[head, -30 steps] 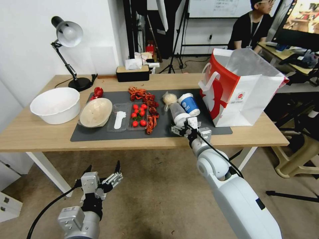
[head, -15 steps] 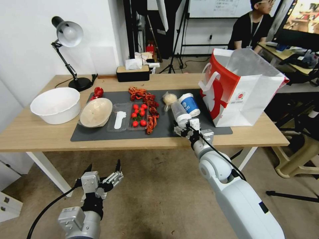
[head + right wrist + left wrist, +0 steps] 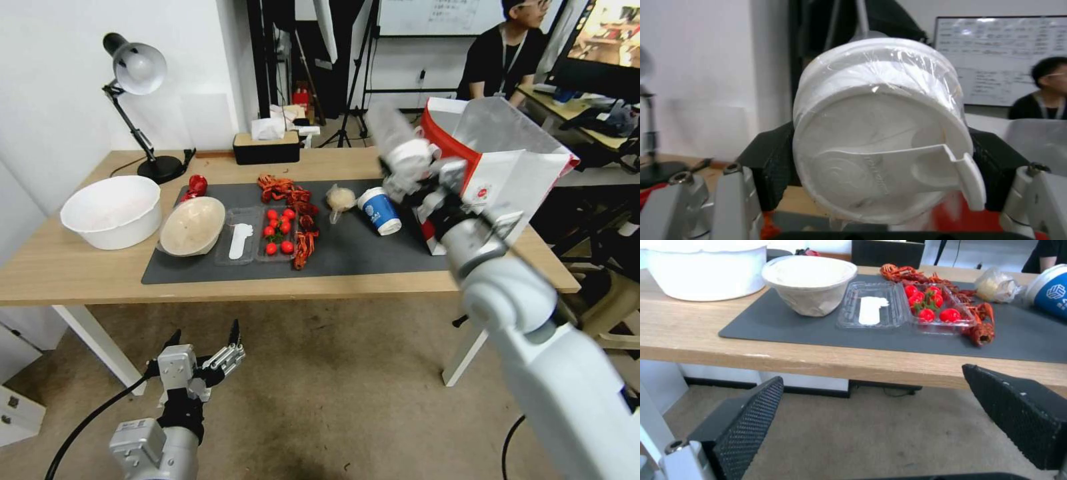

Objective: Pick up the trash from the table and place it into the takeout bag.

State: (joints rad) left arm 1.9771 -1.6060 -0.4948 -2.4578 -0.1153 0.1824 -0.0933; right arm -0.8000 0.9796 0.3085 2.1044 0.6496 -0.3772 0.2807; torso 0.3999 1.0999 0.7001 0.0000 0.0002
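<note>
My right gripper [image 3: 419, 175] is shut on the clear white-lidded cup [image 3: 399, 141], held in the air above the table [image 3: 80, 273] and close to the red side of the takeout bag [image 3: 513, 193]. In the right wrist view the cup [image 3: 880, 133] sits lid-first between the black fingers [image 3: 769, 160]. On the grey mat [image 3: 373, 253] lie the blue-white paper cup [image 3: 379, 210], the knotted plastic bag [image 3: 341, 198], the beige paper bowl [image 3: 192, 225] and the crushed red can [image 3: 195, 187]. My left gripper [image 3: 203, 343] hangs open in front of the table's front edge.
A white basin [image 3: 112, 210] and a desk lamp [image 3: 137, 70] stand at the table's left, a tissue box [image 3: 267, 147] at the back. A clear tray of tomatoes [image 3: 277, 233] and crayfish shells [image 3: 293, 200] occupy the mat's middle.
My right gripper has lifted the clear cup off the mat and carried it up and to the right, toward the bag. The left arm has stayed put.
</note>
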